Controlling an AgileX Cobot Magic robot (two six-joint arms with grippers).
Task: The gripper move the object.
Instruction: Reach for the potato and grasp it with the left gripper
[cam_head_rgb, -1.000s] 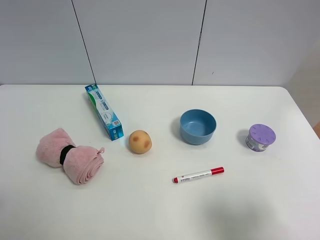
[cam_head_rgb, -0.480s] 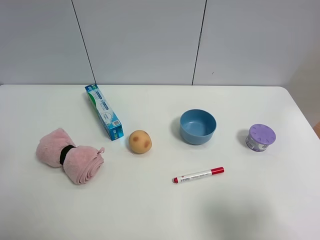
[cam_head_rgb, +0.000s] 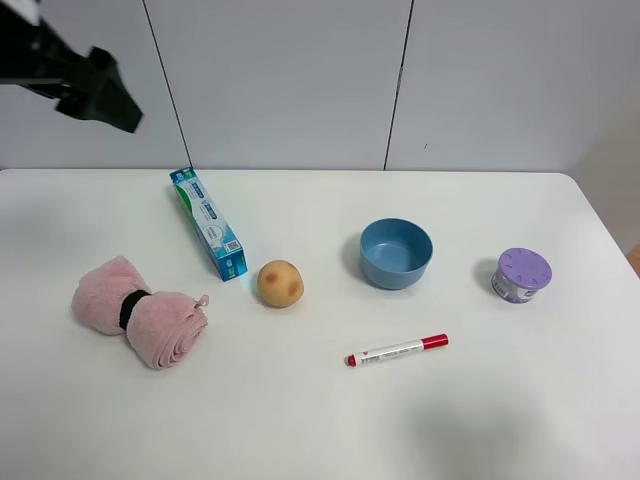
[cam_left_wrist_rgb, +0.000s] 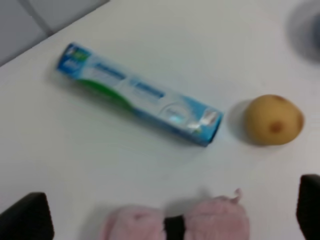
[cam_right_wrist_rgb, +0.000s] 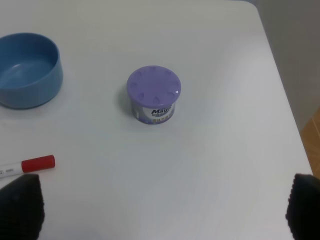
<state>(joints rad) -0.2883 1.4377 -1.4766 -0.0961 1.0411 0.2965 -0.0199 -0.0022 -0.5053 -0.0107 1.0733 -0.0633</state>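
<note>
The object, a tan-yellow potato-like lump (cam_head_rgb: 280, 283) with reddish-brown blotches, lies on the white table (cam_head_rgb: 300, 420) between a toothpaste box and a blue bowl. It also shows in the left wrist view (cam_left_wrist_rgb: 273, 120). My left arm's black end (cam_head_rgb: 98, 90) hangs high at the far left, well away from the lump. My left gripper (cam_left_wrist_rgb: 167, 217) is open and empty, with its fingertips (cam_left_wrist_rgb: 27, 217) wide apart. My right gripper (cam_right_wrist_rgb: 162, 210) is open and empty high over the table, and is out of the high view.
A blue-green toothpaste box (cam_head_rgb: 208, 223) lies left of the lump, and a rolled pink towel (cam_head_rgb: 140, 311) lies at front left. A blue bowl (cam_head_rgb: 396, 254), a purple-lidded tin (cam_head_rgb: 521, 274) and a red-capped marker (cam_head_rgb: 397, 350) are on the right.
My left arm's black end has come into the high view at the top left. Nothing on the table has moved.
</note>
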